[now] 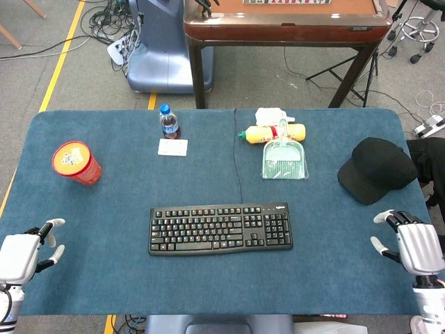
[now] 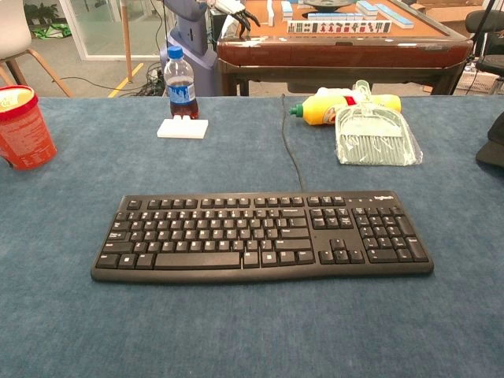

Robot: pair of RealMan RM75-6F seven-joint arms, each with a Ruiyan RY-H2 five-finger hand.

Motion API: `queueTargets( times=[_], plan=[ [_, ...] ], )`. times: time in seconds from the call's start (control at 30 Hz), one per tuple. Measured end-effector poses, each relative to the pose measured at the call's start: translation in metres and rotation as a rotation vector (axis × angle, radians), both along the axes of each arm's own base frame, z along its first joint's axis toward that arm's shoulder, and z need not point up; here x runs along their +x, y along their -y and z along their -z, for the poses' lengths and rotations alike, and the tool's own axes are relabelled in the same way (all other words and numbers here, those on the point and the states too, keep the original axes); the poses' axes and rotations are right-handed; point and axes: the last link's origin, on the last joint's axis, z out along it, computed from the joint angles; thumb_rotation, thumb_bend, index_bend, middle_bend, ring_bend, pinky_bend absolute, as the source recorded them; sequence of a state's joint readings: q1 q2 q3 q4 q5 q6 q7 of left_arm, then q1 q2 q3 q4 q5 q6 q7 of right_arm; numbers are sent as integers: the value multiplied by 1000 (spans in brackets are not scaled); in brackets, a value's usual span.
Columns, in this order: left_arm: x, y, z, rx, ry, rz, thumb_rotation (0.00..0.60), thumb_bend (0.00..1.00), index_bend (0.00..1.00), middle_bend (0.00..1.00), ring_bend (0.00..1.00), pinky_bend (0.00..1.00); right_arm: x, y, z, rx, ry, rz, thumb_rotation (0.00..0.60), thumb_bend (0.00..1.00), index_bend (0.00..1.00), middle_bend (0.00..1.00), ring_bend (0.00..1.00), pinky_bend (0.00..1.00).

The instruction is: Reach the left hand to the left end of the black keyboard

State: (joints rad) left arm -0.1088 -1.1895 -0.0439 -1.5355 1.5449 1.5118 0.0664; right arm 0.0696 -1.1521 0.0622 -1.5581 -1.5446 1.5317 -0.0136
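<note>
The black keyboard (image 1: 220, 228) lies flat in the middle of the blue table, its cable running toward the far edge. In the chest view the keyboard (image 2: 262, 235) fills the centre, its left end at the near left. My left hand (image 1: 25, 252) hovers over the table's near left corner, fingers apart, holding nothing, well left of the keyboard's left end. Over the near right corner hovers my right hand (image 1: 413, 245), also open and empty. Neither hand shows in the chest view.
A red cup (image 1: 76, 162) stands at the left, a small bottle (image 1: 169, 122) and white card (image 1: 172, 147) at the back. A yellow bottle (image 1: 272, 133) and green dustpan (image 1: 284, 158) lie behind the keyboard. A black cap (image 1: 377, 169) sits at the right.
</note>
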Motion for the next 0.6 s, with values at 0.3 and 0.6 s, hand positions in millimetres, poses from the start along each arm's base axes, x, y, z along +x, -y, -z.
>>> queueTargets(
  times=[0.3, 0.6],
  plan=[
    [0, 1, 2, -8, 14, 7, 600, 259, 313, 624, 570, 810, -1, 1, 0, 9, 4, 4, 600, 209, 474, 454, 398, 572],
    [9, -3, 3, -6, 39, 29, 600, 259, 313, 624, 571, 810, -2, 0, -6, -10, 19, 8, 600, 209, 474, 454, 398, 572]
  ],
)
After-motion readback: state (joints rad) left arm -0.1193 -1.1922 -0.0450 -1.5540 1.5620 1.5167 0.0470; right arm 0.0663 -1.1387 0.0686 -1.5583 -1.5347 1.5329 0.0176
